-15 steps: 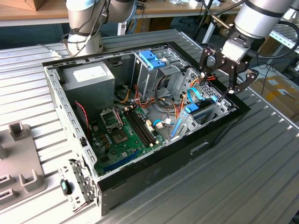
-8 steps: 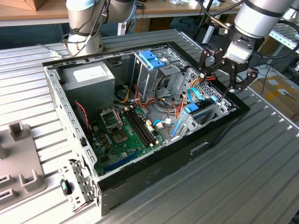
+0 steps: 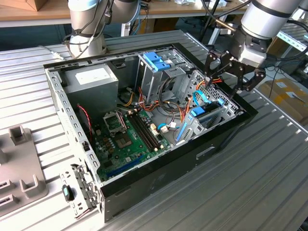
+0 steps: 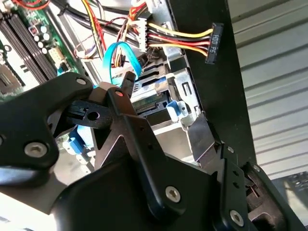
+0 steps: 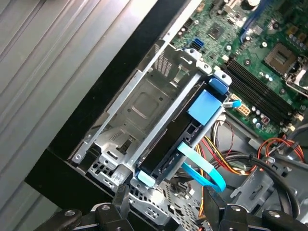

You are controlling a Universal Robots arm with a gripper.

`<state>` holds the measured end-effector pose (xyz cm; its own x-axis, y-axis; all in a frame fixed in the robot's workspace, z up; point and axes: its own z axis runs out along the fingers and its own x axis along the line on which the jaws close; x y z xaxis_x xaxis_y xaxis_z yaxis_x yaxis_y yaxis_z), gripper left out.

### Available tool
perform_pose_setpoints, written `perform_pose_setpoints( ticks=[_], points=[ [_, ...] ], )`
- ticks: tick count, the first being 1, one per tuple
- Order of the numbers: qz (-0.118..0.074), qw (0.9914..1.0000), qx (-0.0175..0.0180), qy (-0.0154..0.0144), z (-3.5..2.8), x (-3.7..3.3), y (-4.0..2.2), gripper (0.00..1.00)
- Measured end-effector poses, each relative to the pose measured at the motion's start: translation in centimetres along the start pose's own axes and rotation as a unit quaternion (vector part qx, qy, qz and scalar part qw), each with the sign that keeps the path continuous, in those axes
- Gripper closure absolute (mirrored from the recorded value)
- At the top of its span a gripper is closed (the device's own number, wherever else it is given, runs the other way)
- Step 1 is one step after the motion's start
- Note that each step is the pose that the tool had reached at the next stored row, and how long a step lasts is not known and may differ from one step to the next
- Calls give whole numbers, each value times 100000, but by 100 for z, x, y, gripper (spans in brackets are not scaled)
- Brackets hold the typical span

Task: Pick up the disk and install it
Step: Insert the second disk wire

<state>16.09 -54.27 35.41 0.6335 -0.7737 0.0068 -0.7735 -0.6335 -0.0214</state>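
Claw (image 3: 234, 77) spread, empty, above disk (image 5: 179, 135) seated in bay near case's (image 3: 159, 178) right wall. Risk: snagging blue cable (image 5: 204, 168), leaving disk half-latched.

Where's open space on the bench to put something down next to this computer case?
Free: ribbed metal tabletop along the open black computer case, toward the exterior view's right. Crowded: grey plastic holders at the exterior view's left, and the black gripper above the case's drive-bay corner.

the black connector (image 4: 213, 43) seems to bear small partly readable print.
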Motion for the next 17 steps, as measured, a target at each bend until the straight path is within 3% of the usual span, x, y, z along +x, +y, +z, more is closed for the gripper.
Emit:
perform_pose_setpoints(
  ticks=[4,11,14,16,17],
  points=[
    [-3664,99933,24,-79,0,-5,-4,29],
    [-4620,99893,24,-94,-1,-10,-9,29],
    [-6901,99761,48,-152,1,-12,-10,29],
    [-8618,99628,59,-186,0,-13,-11,29],
    [-9880,99510,70,-217,1,-13,-11,29]
  ],
)
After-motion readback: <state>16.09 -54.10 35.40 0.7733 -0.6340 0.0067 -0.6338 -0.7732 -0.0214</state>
